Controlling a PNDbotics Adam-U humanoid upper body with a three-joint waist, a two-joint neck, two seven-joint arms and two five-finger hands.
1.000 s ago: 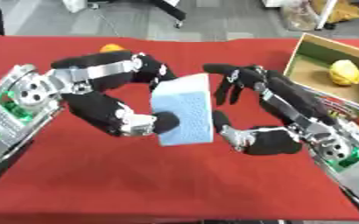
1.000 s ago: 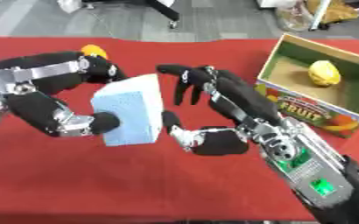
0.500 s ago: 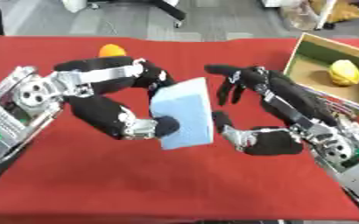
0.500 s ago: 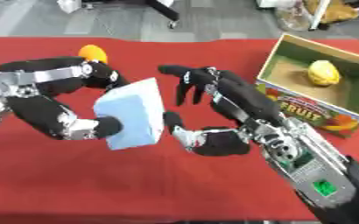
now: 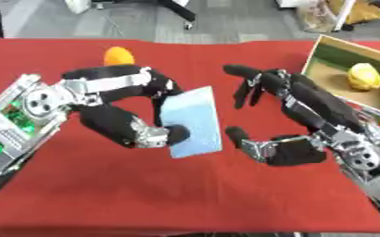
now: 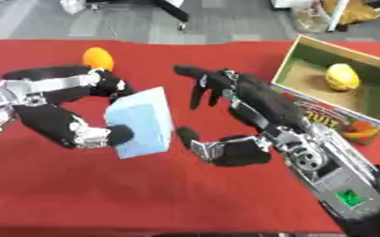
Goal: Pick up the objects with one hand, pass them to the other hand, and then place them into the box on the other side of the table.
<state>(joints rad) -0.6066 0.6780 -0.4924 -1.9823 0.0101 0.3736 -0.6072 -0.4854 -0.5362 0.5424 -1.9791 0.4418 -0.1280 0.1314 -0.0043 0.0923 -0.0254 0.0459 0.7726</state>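
Note:
A pale blue rectangular sponge-like block (image 5: 192,121) is held above the red table (image 5: 144,194), tilted on edge. My left hand (image 5: 136,111) is shut on it, fingers over its top edge and thumb against its lower face. My right hand (image 5: 290,120) stands open just to the block's right, fingers spread above and thumb (image 5: 240,139) below, a small gap away from the block. A cardboard box (image 6: 331,88) with a green inside sits at the right edge of the table and holds a yellow lemon-like fruit (image 6: 342,77).
An orange fruit (image 5: 118,56) lies on the red cloth at the back left, behind my left hand. Beyond the table's far edge are a grey floor and chair legs.
My left hand has carried the blue block slightly to the right, toward my right hand, and tilted it a little. The right hand has stayed open in about the same place.

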